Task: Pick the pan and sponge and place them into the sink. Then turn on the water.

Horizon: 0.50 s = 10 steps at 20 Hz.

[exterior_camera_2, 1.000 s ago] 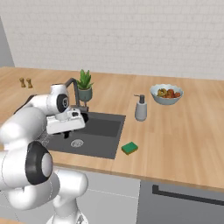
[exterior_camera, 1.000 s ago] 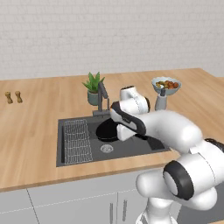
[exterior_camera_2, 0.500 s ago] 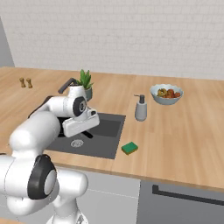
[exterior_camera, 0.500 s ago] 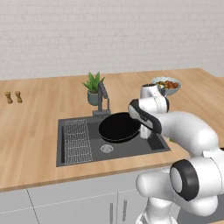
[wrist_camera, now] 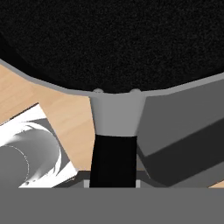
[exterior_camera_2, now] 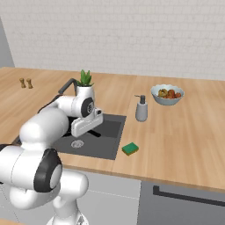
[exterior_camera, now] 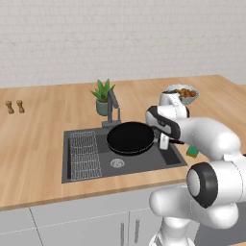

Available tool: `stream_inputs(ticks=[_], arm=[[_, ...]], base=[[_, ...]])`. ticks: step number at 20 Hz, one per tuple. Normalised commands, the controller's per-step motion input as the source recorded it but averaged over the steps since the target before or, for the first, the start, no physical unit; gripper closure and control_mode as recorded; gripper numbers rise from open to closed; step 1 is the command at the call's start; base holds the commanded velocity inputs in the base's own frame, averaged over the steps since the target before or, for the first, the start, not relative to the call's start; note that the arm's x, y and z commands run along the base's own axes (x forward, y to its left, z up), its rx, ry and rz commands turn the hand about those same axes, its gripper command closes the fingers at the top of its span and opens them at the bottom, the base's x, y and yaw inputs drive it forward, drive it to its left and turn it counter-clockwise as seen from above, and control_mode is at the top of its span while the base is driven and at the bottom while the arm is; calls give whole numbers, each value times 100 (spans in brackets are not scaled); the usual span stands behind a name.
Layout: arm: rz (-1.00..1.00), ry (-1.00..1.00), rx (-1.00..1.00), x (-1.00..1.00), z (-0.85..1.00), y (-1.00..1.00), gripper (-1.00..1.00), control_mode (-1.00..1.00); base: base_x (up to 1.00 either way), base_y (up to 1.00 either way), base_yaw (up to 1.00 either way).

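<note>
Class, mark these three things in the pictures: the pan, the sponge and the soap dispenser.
pan [exterior_camera: 129,138], left base view, on its black cooking surface.
sponge [exterior_camera_2: 130,148], right base view, on its green top.
soap dispenser [exterior_camera_2: 141,111], right base view, on its grey body.

Faucet [exterior_camera: 114,109] and plant [exterior_camera: 103,97] crowd the sink's [exterior_camera: 81,173] back edge.

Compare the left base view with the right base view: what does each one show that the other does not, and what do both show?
Left base view: the black pan held above the sink, the wire rack, and the tool shut on the pan's handle.

Right base view: the soap dispenser standing beside the sink, and the whole sponge on the counter, which the arm half hides in the other view.

Both: the sink, plant, fruit bowl, drain and two small shakers.
</note>
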Motion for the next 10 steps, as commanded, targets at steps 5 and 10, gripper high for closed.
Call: stream_inputs(ticks=[5,10], arm=[[0,0,4,28,-9,0,100,-100],[6,0,6,27,-24,0,100,-100]], base=[[0,0,0],[0,0,0]])
